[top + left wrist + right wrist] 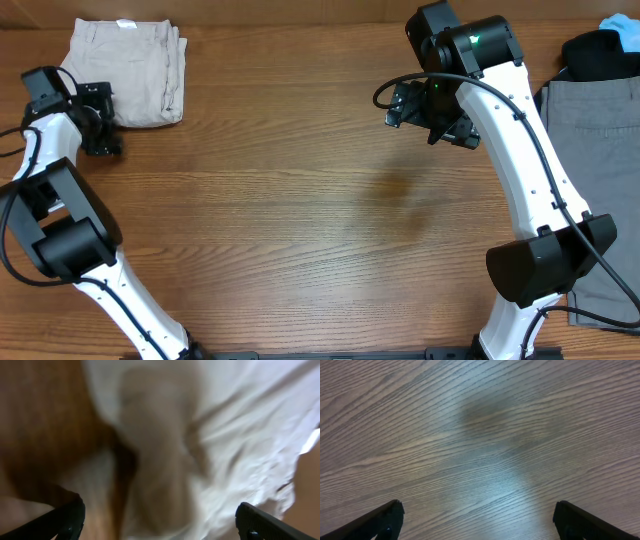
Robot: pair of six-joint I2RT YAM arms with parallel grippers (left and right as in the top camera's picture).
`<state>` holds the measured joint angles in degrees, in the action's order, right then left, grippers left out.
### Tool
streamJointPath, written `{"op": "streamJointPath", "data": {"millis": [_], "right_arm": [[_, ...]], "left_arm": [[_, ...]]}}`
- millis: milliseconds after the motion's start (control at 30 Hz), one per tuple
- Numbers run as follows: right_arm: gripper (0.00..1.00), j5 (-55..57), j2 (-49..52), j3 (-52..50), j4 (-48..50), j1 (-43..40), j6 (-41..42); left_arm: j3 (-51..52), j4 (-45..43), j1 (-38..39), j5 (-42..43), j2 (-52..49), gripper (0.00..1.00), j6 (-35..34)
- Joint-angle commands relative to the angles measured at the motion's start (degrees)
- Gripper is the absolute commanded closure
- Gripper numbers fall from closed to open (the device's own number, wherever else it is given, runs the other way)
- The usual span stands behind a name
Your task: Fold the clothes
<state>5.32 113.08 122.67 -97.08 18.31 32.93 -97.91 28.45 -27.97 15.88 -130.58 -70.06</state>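
Beige shorts (128,72) are lying folded, so we're holding the left gripper (105,122) wide beside them, gripping nothing. We're hovering the right gripper (477,520) wide over bare table (300,220).

One overhead, one on each wrist.
Overhead looks straight down on part of the table (300,200). My left wrist camera sits close and blurred over the shorts (225,435) at the far left corner. My right faces bare wood. Overhead covers both.

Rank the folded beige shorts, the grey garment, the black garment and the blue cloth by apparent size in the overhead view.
1. grey garment, though cut off by the frame edge
2. folded beige shorts
3. black garment, also cropped
4. blue cloth, only a corner showing
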Motion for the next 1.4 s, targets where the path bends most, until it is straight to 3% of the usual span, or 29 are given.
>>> {"op": "streamJointPath", "data": {"millis": [0,167,433,567,700,867,1033,1233,1367], "right_arm": [[0.00,0.0,-1.1,1.0,0.0,-0.2,-0.2],[0.00,0.3,-1.1,1.1,0.3,-0.2,-0.2],[0.00,0.7,-9.2,2.1,0.0,-0.2,-0.2],[0.00,0.3,-17.8,2.1,0.0,0.1,-0.7],[0.00,-3.0,-28.4,0.5,0.0,1.5,-1.9],[0.00,-3.0,-39.7,-5.7,0.0,3.7,-0.9],[0.00,2.7,-54.7,-15.3,0.0,3.9,3.8],[0.00,12.5,-73.5,-25.7,0.3,3.9,8.2],[0.00,17.4,-79.8,-29.6,0.8,3.9,10.9]], "left_arm": [[4.4,5.7,-1.0,-1.5,-2.1,0.00,5.8],[4.4,13.0,-1.3,-3.3,5.4,0.00,11.0],[4.4,21.7,-1.3,4.8,25.0,0.00,27.6],[4.4,28.1,-1.0,6.3,36.9,0.00,31.9],[4.4,35.4,-0.2,9.8,50.6,0.00,40.2],[4.4,43.6,0.0,16.5,60.6,0.00,49.7],[4.4,52.4,0.0,28.5,67.2,0.00,59.6],[5.7,60.4,0.0,29.2,76.6,0.00,70.8],[10.1,61.6,0.0,31.9,85.1,0.00,76.7]]}}
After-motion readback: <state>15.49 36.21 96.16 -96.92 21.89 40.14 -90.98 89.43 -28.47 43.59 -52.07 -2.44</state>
